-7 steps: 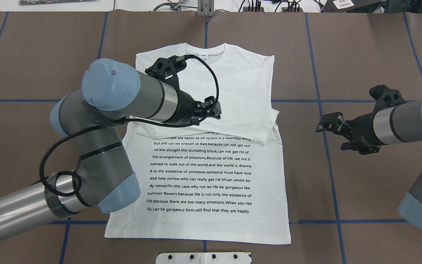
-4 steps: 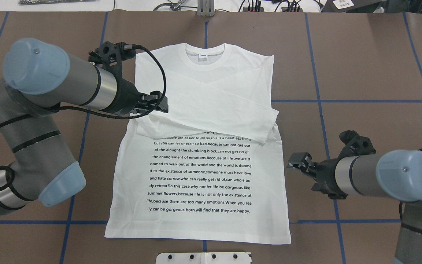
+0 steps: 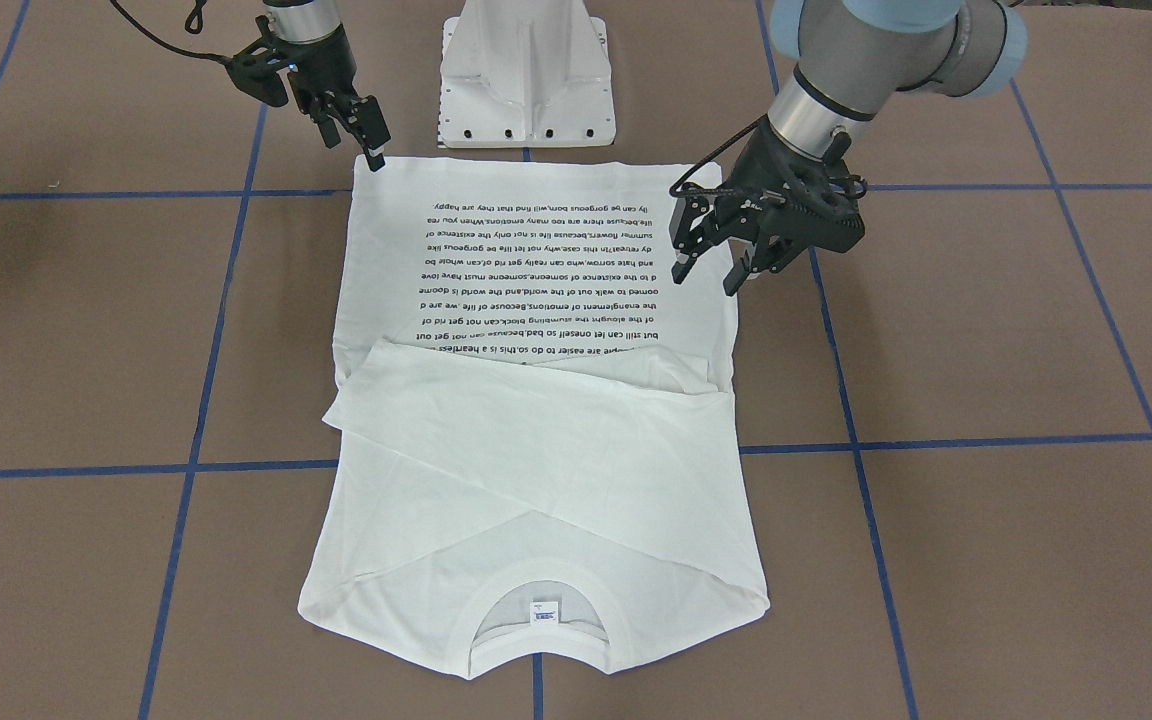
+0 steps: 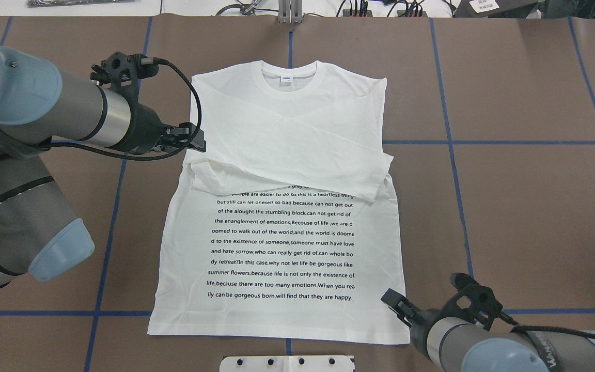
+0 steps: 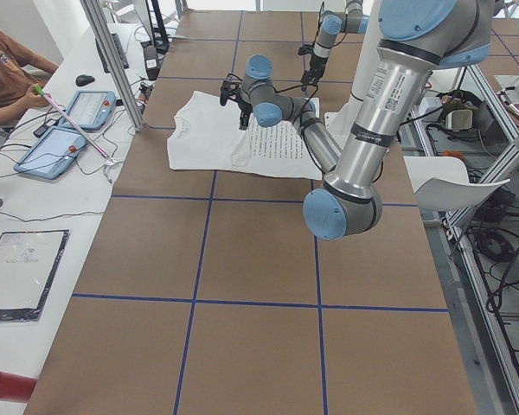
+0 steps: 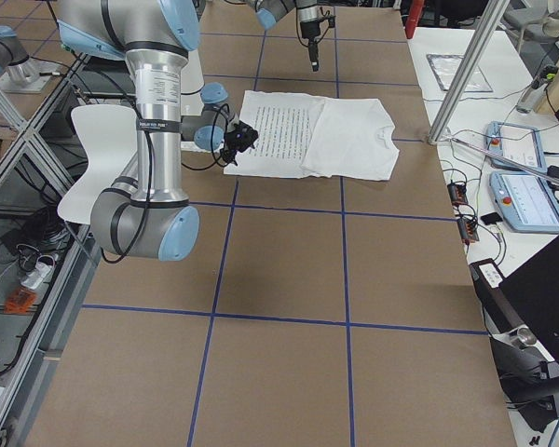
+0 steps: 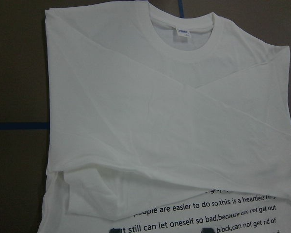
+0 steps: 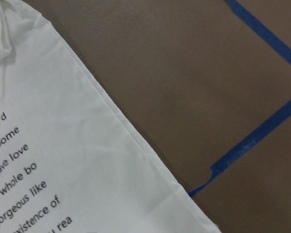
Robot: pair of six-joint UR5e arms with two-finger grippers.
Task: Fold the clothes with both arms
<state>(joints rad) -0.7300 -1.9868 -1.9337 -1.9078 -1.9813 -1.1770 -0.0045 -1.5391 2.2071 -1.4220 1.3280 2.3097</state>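
The left end effector (image 3: 706, 283) (part open, empty) pulled back off the white long-sleeved cotton T-shirt (image 3: 536, 470). The right end effector (image 3: 373, 155), grip I cannot tell, came to the hem corner. I think the bottom fold is next.

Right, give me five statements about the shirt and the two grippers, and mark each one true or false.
1. The shirt lies text side up. True.
2. The sleeves are spread out to the sides. False: they are folded across the chest.
3. The left gripper has its jaws shut on a sleeve. False: the jaws stand apart and hold nothing.
4. The right gripper is by a corner of the hem. True.
5. The collar points toward the robot's base. False: the hem is nearest the base and the collar is at the far end.
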